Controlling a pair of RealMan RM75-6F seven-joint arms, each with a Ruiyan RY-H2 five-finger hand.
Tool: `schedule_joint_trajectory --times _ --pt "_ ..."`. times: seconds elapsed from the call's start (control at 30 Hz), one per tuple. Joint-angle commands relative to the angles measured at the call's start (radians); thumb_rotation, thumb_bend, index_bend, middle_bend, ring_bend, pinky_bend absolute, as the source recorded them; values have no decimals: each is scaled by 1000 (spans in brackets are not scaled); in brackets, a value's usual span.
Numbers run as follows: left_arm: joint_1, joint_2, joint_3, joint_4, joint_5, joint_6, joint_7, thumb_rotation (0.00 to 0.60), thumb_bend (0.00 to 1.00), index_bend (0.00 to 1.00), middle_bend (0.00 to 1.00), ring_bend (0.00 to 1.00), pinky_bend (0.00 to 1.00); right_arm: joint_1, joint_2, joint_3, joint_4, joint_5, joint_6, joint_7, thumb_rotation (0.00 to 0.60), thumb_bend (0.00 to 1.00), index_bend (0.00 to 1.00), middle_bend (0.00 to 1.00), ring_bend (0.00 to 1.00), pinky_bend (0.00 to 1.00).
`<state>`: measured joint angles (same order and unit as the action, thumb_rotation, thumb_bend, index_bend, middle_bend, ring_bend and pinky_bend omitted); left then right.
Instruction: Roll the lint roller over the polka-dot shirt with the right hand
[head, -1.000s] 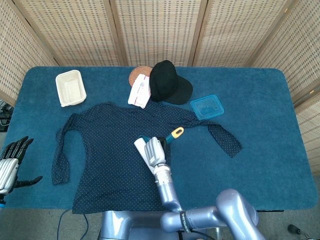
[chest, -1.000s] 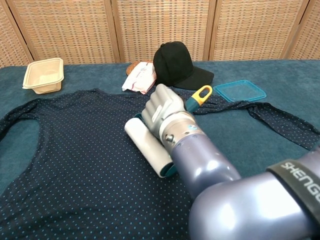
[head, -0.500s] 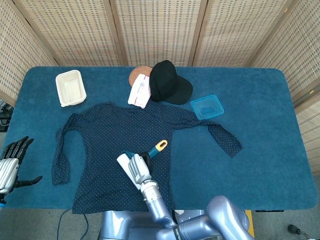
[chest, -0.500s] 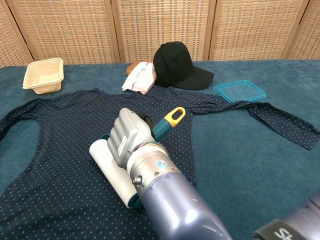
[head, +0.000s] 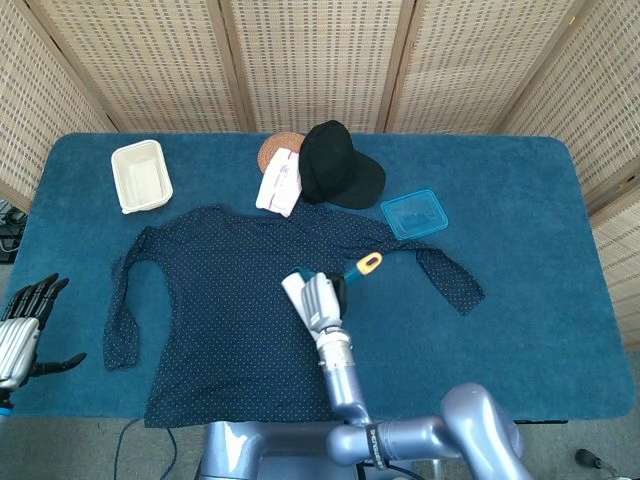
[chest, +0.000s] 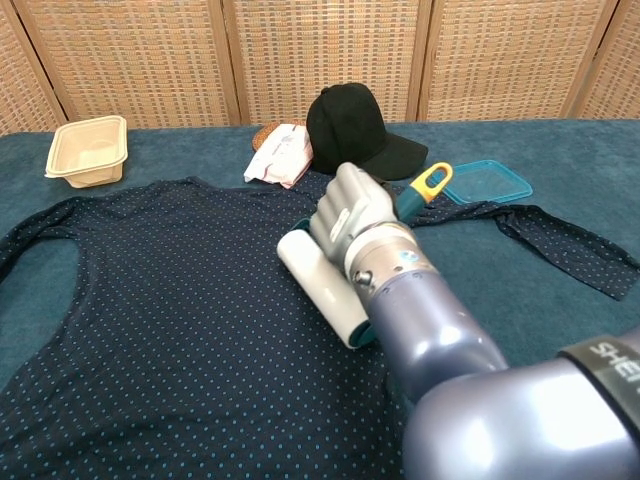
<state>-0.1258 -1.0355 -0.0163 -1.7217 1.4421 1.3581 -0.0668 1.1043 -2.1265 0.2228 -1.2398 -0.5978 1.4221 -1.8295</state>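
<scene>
Fingers of our right hand (chest: 352, 222) wrap around the teal handle of the lint roller (chest: 322, 287), gripping it firmly; in the head view the same hand (head: 320, 298) sits over the right half of the garment's body. We see the roller's white drum lying flat on the polka-dot shirt (chest: 170, 310), pointing back toward us, while the handle's yellow loop (chest: 432, 180) sticks up and away toward the far right. The drum touches the fabric just left of our wrist.

Our shirt is spread out, chest up, on the blue counter (head: 520, 300), its sleeves stretched to both sides; the right sleeve trails off toward the right, ending on bare counter beyond the hand.

Our left hand (head: 22, 328) hangs off the near left edge of the counter, well apart from the shirt, holding nothing, its dark fingers (head: 40, 292) spread apart.

Beyond the shirt's collar we find a black cap (chest: 358, 130), with a white packet (chest: 279, 155) just beside it on the left and a round woven coaster (head: 277, 150) partly under both. A blue lid (chest: 479, 181) lies near the cap on the right, close to the right sleeve. A cream tray (chest: 88, 149) stands at the far left corner, apart from everything else.
</scene>
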Motion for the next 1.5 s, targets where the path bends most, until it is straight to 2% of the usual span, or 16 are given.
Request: schedule_joint_trajectory --times 0.03,0.1,0.13,0.2,0.23,0.3,0.33,0.57,0.77,0.87,0.93,1.03,1.13,1.23,1.37,1.5 --pt "1 1 0 -1 1 4 0 600 0 0 0 0 0 -19 26 6 -12 7 5 8 600 893 703 1000 1000 1000" --pt "4 1 0 -4 4 10 2 600 0 0 0 0 0 -36 47 4 -36 2 4 29 600 870 684 1000 1000 1000" --pt "5 1 1 -5 6 11 2 600 0 0 0 0 0 -42 54 3 -47 -1 3 41 600 798 624 1000 1000 1000" --pt "6 2 3 -7 11 15 5 600 0 0 0 0 0 -59 69 9 -76 0 7 68 600 523 395 1000 1000 1000" --pt "7 2 4 -8 13 16 4 600 0 0 0 0 0 -65 76 10 -89 0 10 75 600 288 208 1000 1000 1000" --pt "8 3 6 -8 19 19 2 600 0 0 0 0 0 -77 92 14 -119 -6 14 100 600 33 21 1000 1000 1000" --pt "9 4 7 -7 22 20 0 600 0 0 0 0 0 -83 101 13 -133 -13 15 113 600 0 0 1000 1000 1000" --pt "19 16 17 -11 53 42 -23 600 0 0 0 0 0 -175 259 -41 -289 -166 43 329 600 0 0 1000 1000 1000" --pt "26 22 24 -11 82 63 -37 600 0 0 0 0 0 -296 457 -127 -400 -395 49 683 600 0 0 918 977 1000" --pt "30 18 24 -4 87 74 -33 600 0 0 0 0 0 -368 562 -177 -414 -525 48 941 600 0 0 668 748 756" --pt "38 10 21 1 97 98 -27 600 0 0 0 0 0 -439 676 -223 -419 -596 42 1176 600 0 0 388 418 384" --pt "47 -2 19 10 109 125 -18 600 0 0 0 0 0 -504 764 -263 -377 -675 45 1402 600 0 0 116 99 63" --pt "55 -12 19 14 119 144 -8 600 0 0 0 0 0 -567 813 -292 -320 -728 59 1582 600 0 0 4 0 0" --pt "59 -20 21 16 127 154 5 600 0 0 0 0 0 -636 842 -311 -273 -751 84 1730 600 0 0 0 0 0" --pt "63 -29 26 14 137 160 31 600 0 0 0 0 0 -710 860 -337 -222 -782 110 1821 600 0 0 0 0 0" --pt "67 -39 35 9 154 164 62 600 0 0 0 0 0 -760 882 -350 -224 -791 106 1816 600 0 0 0 0 0"
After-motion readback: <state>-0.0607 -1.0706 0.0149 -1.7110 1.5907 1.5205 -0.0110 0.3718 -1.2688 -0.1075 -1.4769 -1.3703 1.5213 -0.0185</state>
